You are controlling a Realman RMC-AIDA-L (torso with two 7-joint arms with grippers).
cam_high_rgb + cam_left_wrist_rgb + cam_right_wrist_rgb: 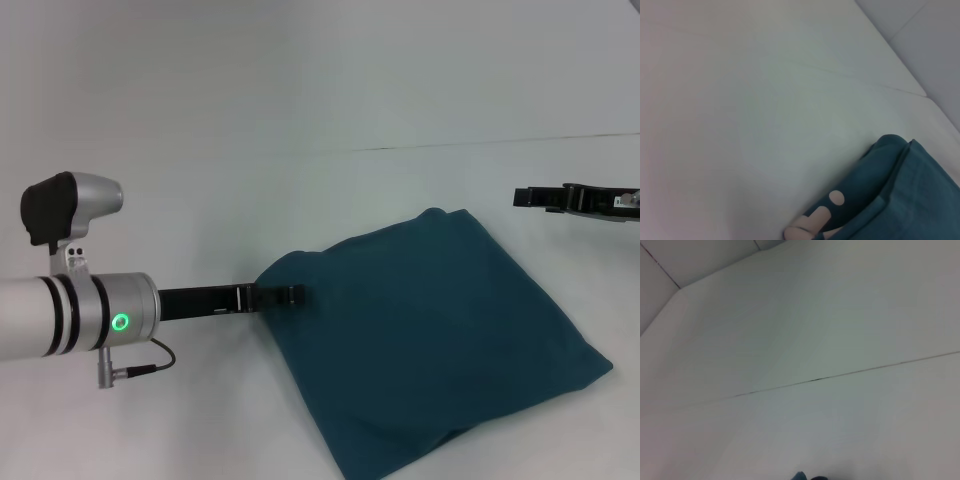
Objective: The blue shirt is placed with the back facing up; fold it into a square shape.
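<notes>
Head view, shirt: the blue shirt [435,335] lies folded into a rough, puffy four-sided pad of soft matte cloth at lower right of centre on the white tabletop [200,150], turned diamond-wise, corners to upper centre and lower right.
Head view, left tool [290,294]: black, slim, at the shirt's left corner, touching it; whether it clamps cloth I cannot tell.
Head view, right tool [525,197]: at the right edge, apart from the shirt; fingers unclear.
Left wrist view: shirt corner [900,195] at lower right, layered folds, white lettering peeking out.
Right wrist view: a sliver of the shirt [800,476] at the bottom edge.
</notes>
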